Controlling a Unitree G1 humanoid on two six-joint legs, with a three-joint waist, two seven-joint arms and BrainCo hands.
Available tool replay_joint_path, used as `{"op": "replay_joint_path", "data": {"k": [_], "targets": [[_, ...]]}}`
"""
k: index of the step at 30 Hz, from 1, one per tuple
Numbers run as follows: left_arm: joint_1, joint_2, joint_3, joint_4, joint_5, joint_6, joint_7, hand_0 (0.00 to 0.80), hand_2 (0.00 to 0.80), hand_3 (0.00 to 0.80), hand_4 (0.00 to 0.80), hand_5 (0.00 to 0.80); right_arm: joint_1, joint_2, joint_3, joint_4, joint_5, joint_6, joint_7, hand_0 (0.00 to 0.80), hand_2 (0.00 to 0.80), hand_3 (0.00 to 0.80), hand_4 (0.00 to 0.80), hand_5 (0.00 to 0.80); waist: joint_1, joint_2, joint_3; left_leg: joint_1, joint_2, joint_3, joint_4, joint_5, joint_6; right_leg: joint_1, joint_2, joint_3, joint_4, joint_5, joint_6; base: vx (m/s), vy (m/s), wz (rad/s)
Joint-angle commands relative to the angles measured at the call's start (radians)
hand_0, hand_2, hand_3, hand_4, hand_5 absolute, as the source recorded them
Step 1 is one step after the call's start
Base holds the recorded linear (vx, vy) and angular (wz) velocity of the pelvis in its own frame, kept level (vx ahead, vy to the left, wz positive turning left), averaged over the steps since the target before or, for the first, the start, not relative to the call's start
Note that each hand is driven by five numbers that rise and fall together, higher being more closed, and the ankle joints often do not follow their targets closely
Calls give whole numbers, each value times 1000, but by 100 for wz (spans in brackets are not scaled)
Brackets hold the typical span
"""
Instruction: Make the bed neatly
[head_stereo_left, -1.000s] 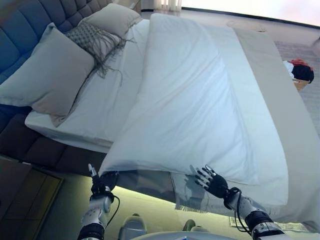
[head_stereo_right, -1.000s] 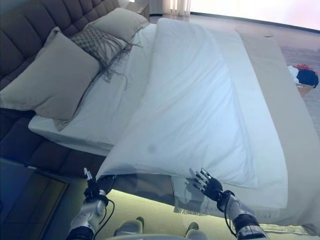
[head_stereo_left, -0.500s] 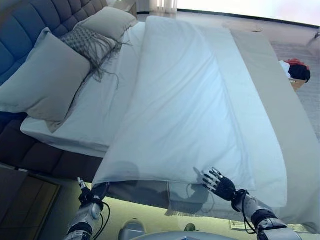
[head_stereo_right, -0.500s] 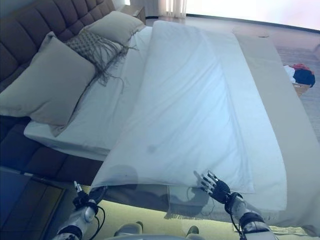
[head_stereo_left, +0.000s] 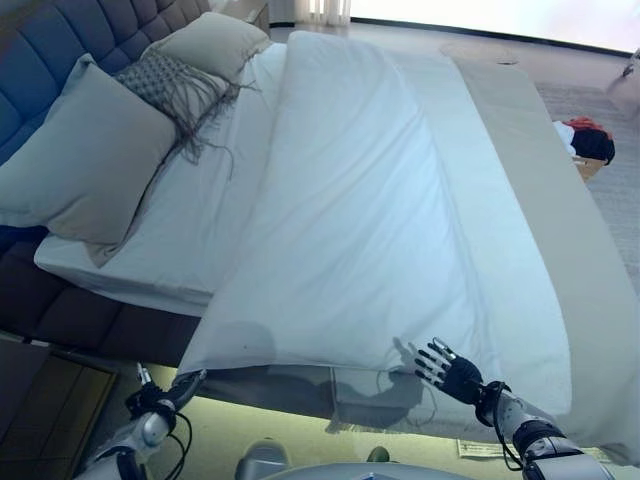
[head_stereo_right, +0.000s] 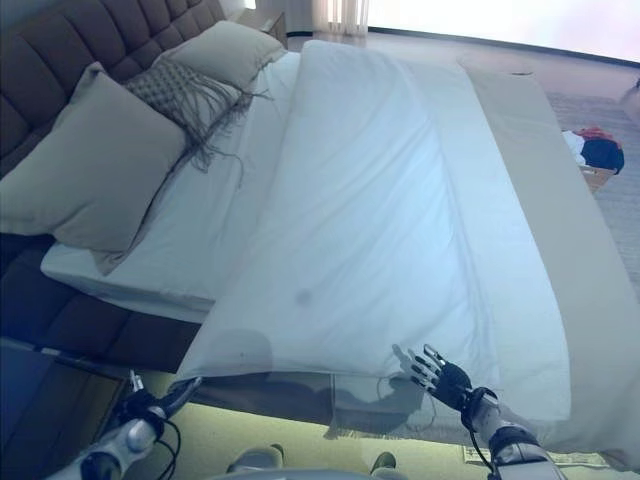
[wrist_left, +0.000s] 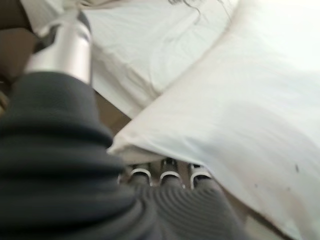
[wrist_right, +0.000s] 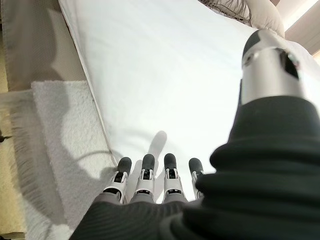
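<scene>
Where duvet (head_stereo_left: 370, 220) overhangs, pillows (head_stereo_left: 90, 170) and basket (head_stereo_left: 585, 145) apart.

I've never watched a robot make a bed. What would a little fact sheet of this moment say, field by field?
Bed: white duvet folded lengthwise, sheet bare beside it
Head end: beige pillows, fringed grey throw
Foot end: beige bedspread
Left hand: low, by duvet's near corner; fingers unclear
Right hand: open, fingers spread, at duvet's near edge
Fringed blanket: under that edge
</scene>
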Motion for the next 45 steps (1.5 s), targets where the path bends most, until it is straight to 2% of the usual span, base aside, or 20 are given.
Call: {"op": "replay_joint_path", "data": {"k": [1,5,9,12,15,18,24,31,37,45], "targets": [[377,607,282,30,-25,-282,-50,0,0,0,0,0,5,-57,-14,32,-9,-44,21,0,0,0,0,0,159,24,-31,-137,-72,-5,80,9,65,-29,-182,-16,116,2,69,-38,26,-6],[414,667,324,16,-9,-264,-34,0,0,0,0,0,13,-75,-2,21,7,-43,8,0,0,0,0,0,167,32,-33,-142,-76,-11,76,10,69,-36,-184,-20,118,4,69,-43,18,-3],[439,685,339,24,28,-230,-35,0,0,0,0,0,12,-86,-7,37,19,-36,1,0,0,0,0,0,171,26,-27,-147,-76,-12,71,11,71,-41,-181,-26,115,8,70,-47,-23,4],[425,671,304,26,57,-187,-79,0,0,0,0,0,13,-87,-8,54,30,-45,10,0,0,0,0,0,168,15,-24,-147,-76,-13,59,15,72,-45,-180,-31,111,15,74,-44,-56,2],[385,645,252,12,49,-182,-68,0,0,0,0,0,4,-74,-15,68,40,-65,19,0,0,0,0,0,169,11,-23,-145,-76,-15,48,18,73,-49,-177,-32,107,24,76,-26,-68,3],[354,603,204,-5,42,-185,-66,0,0,0,0,0,-1,-56,-11,54,33,-77,23,0,0,0,0,0,161,8,-19,-144,-74,-7,44,17,75,-61,-174,-27,112,22,74,-43,-27,8],[295,474,111,-36,17,-184,-68,0,0,0,0,0,-7,-52,-31,55,10,-81,28,0,0,0,0,0,137,-3,18,-165,-64,10,65,9,72,-98,-169,-6,137,10,70,-75,7,10],[233,335,6,-73,115,-176,-145,0,0,0,0,0,-19,-57,-64,64,7,-83,47,0,0,0,0,0,123,-37,56,-185,-46,23,89,1,59,-112,-162,4,144,13,67,-37,-21,15],[180,167,-136,-171,87,-247,-220,0,0,0,0,0,-41,-30,-66,14,28,-82,26,0,0,0,0,0,120,-70,103,-231,-39,23,151,-14,53,-139,-162,13,181,8,63,-60,-50,23],[136,45,-279,-228,36,-304,-229,0,0,0,0,0,-92,-12,-49,-10,67,-72,-8,0,0,0,0,0,123,-107,168,-307,-23,-1,274,-43,47,-187,-170,25,269,-6,54,-84,-49,21]]}}
